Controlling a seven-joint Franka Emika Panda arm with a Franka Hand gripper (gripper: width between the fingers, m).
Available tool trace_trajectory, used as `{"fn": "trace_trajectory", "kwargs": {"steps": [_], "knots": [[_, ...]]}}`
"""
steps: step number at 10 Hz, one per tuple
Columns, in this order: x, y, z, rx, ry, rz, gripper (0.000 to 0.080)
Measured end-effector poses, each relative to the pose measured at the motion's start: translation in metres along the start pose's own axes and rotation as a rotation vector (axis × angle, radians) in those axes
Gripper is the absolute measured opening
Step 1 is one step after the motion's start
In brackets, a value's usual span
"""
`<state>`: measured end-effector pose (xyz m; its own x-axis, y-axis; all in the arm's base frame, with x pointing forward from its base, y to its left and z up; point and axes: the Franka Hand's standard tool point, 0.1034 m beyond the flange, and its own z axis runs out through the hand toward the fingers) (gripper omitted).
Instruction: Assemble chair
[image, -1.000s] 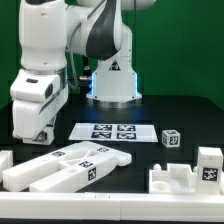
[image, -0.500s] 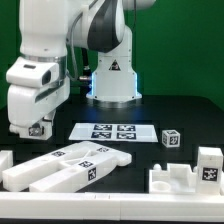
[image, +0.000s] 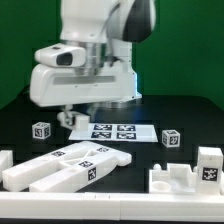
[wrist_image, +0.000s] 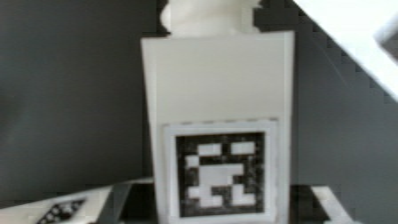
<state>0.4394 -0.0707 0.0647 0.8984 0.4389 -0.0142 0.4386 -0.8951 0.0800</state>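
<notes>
My gripper (image: 60, 121) hangs low over the table's back left, just left of the marker board (image: 115, 131). It is shut on a white pegged chair leg (image: 41, 130), whose tagged face shows beside the hand. In the wrist view the leg (wrist_image: 217, 90) fills the frame between the dark fingers (wrist_image: 313, 203), with its tag near the gripper (wrist_image: 217, 205) and its peg (wrist_image: 210, 15) at the far end. Long white chair bars (image: 72, 165) lie together at the front left. A small tagged cube (image: 171, 138) stands right of the marker board.
A notched white chair piece (image: 180, 179) and a tagged block (image: 208, 165) sit at the front of the exterior view's right. Another white part (image: 5, 160) shows at the left edge. The robot base (image: 112, 85) stands behind the marker board.
The arm has swung from the exterior view's far left toward the middle and turned its hand. The tagged leg is still in the gripper.
</notes>
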Motion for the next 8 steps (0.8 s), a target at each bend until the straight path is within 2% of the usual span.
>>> {"fn": "trace_trajectory", "kwargs": {"steps": [1,2,5,7,8], "knots": [[0.02,-0.023,-0.009,0.007,0.001,0.163,0.0284],[0.024,-0.031,-0.009,0.005,0.005,0.199,0.0284],[0.023,-0.033,-0.007,0.016,0.003,0.288,0.0284],[0.023,-0.057,0.004,0.05,-0.02,0.348,0.0284],[0.024,-0.069,0.015,0.063,-0.039,0.35,0.0284]]}}
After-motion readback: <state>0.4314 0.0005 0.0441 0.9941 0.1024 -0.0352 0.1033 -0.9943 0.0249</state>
